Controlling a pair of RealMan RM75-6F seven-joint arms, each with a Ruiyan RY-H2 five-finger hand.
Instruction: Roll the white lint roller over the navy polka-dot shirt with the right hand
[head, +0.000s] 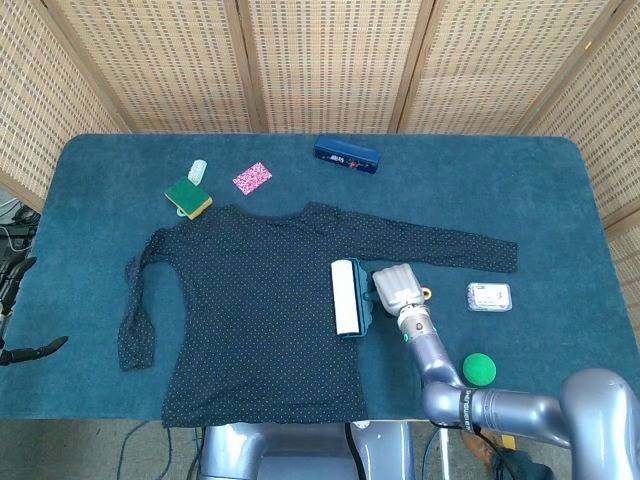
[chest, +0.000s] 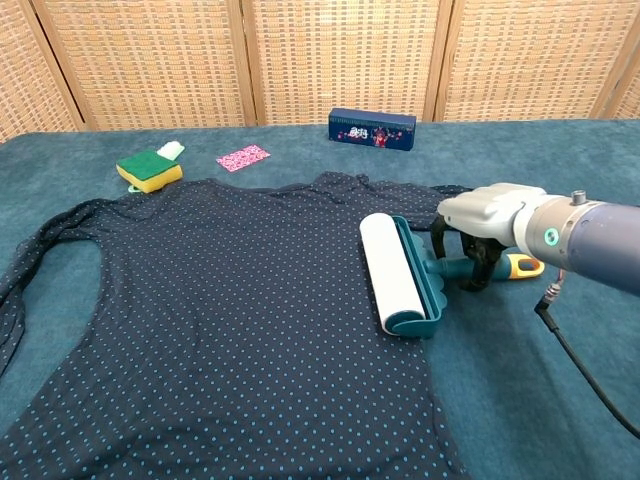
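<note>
The right hand (chest: 487, 222) was poised over the handle of the white lint roller (chest: 392, 270), fingers arched around it but apparently not clasped, the roller lying on the navy polka-dot shirt (chest: 230, 300); next, a firm grip.

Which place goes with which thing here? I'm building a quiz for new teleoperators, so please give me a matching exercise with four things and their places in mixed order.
Things:
1. lint roller
2. sponge
3. navy box
4. right hand

Places:
A. at the far edge of the table, beyond the shirt's collar
B. over the roller's handle
C. lying on the shirt's right edge
D. off the shirt, beyond its left shoulder

Pairs: 1-C, 2-D, 3-A, 4-B
</note>
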